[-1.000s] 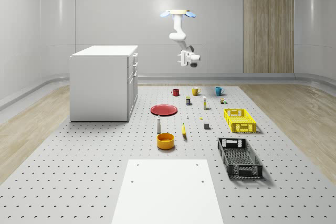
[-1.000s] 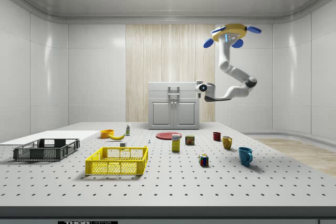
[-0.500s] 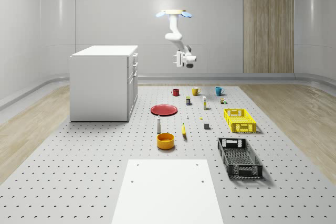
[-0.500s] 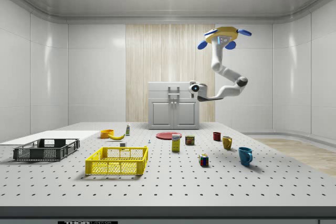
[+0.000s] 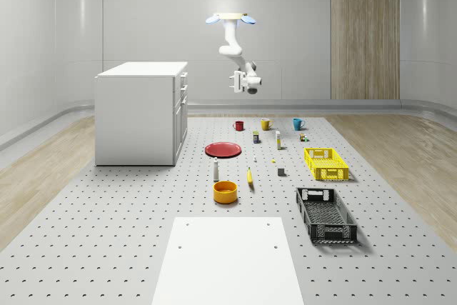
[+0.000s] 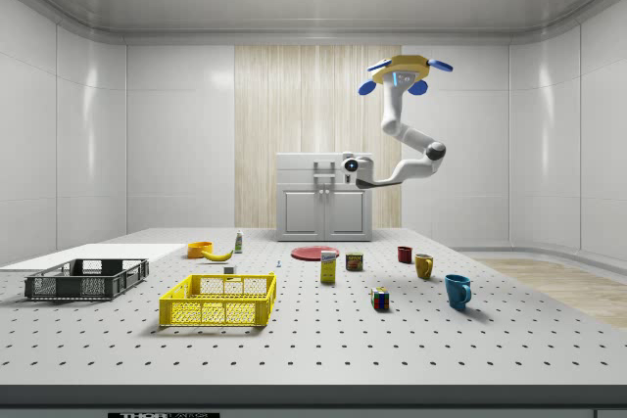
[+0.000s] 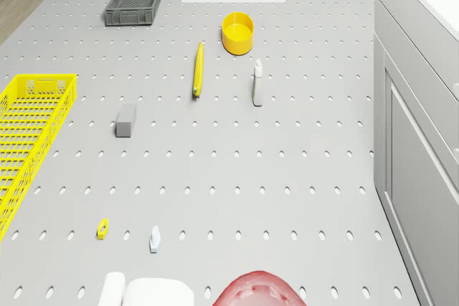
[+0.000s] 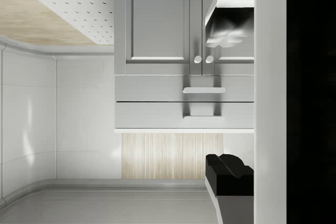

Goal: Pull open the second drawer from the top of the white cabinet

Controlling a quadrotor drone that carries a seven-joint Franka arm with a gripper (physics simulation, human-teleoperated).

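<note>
The white cabinet (image 5: 139,112) stands on the pegboard floor at the whole-scene view's left, its front facing right. In the wrist view the second drawer (image 8: 157,88) with its bar handle (image 8: 204,91) lies straight ahead, between the top drawer (image 8: 157,115) and the two doors. The drone (image 5: 230,18) hovers high to the right of the cabinet front, over the floor near the red plate (image 5: 223,149). Its arm hangs down, and the gripper (image 5: 241,82) points at the cabinet at about drawer height, still a gap away. The gripper (image 8: 231,98) is open, with nothing between its fingers (image 8: 228,174).
On the floor in front of the cabinet lie a banana (image 7: 198,68), a yellow bowl (image 7: 238,31), a small bottle (image 7: 257,82), mugs (image 5: 265,124), a yellow crate (image 5: 325,163), a black crate (image 5: 325,215) and a white board (image 5: 227,258).
The drone and arm have shifted toward the whole-scene view's left, bringing the gripper closer to the cabinet front. The gripper stays open.
</note>
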